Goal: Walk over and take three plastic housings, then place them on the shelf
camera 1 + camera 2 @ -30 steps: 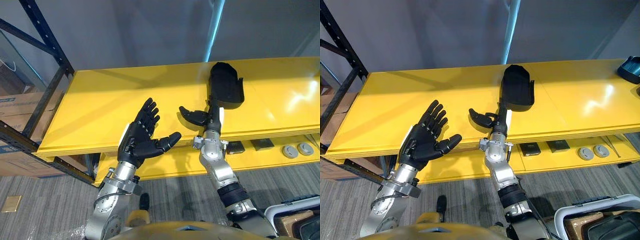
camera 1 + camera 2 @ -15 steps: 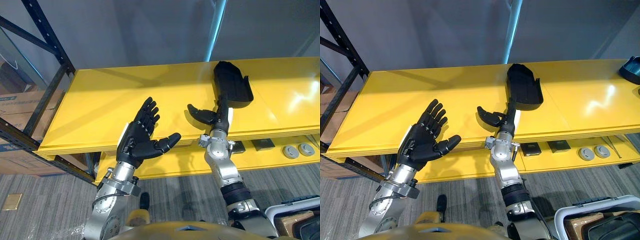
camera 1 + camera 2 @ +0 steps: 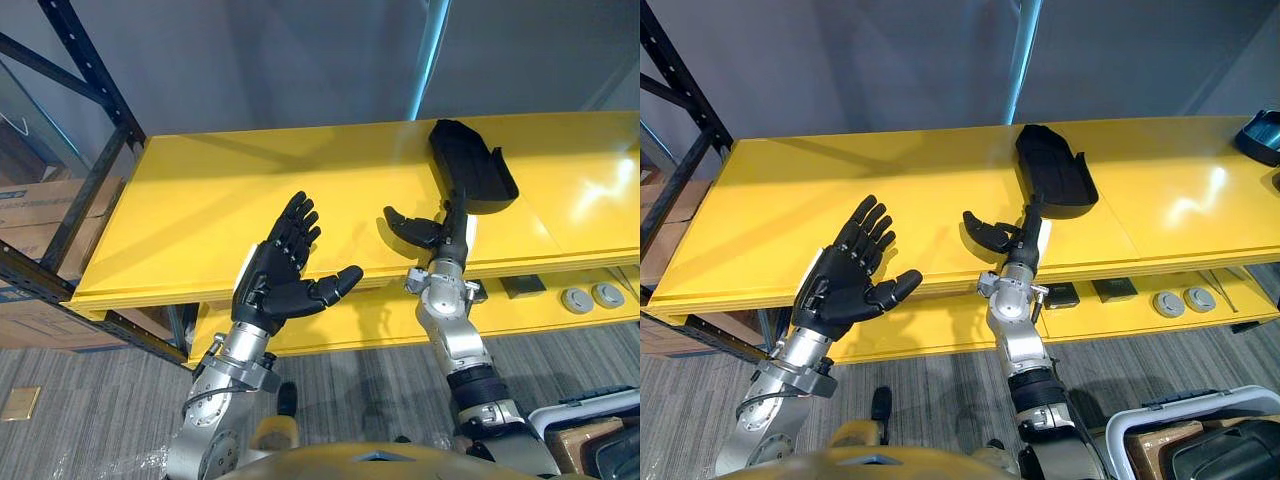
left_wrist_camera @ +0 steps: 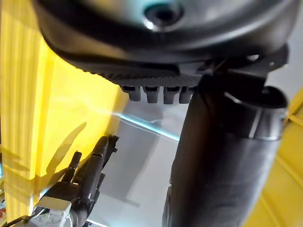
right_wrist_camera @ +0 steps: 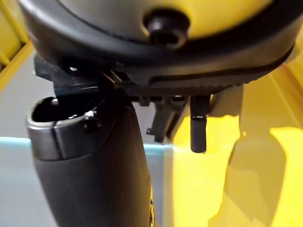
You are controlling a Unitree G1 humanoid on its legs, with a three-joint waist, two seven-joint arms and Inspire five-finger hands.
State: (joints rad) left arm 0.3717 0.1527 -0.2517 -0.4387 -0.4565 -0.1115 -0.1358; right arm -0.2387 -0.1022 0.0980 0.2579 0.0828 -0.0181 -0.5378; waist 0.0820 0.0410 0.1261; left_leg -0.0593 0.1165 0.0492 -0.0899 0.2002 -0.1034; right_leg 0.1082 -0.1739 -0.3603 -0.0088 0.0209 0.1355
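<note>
The black plastic housing lies hollow side up on the yellow shelf, right of the shelf's middle. Its near end meets the fingertips of the right robot hand. That hand stands edge-on with straight fingers and the thumb spread well clear, released and pinching nothing. Whether the tips reach under that end or only press against it cannot be told.

The right wrist view gives the thumb and foreshortened fingers over yellow board, and the housing is hard to pick out there. The left robot hand hovers palm inward by the shelf's front edge, fingers spread, holding nothing. Its wrist view catches the right robot hand side-on.

On the shelf's lower board sit small dark blocks and grey discs. A blue-grey thing at the shelf's right end is cut off. Print on the cardboard boxes left of the shelf is too small to read.
</note>
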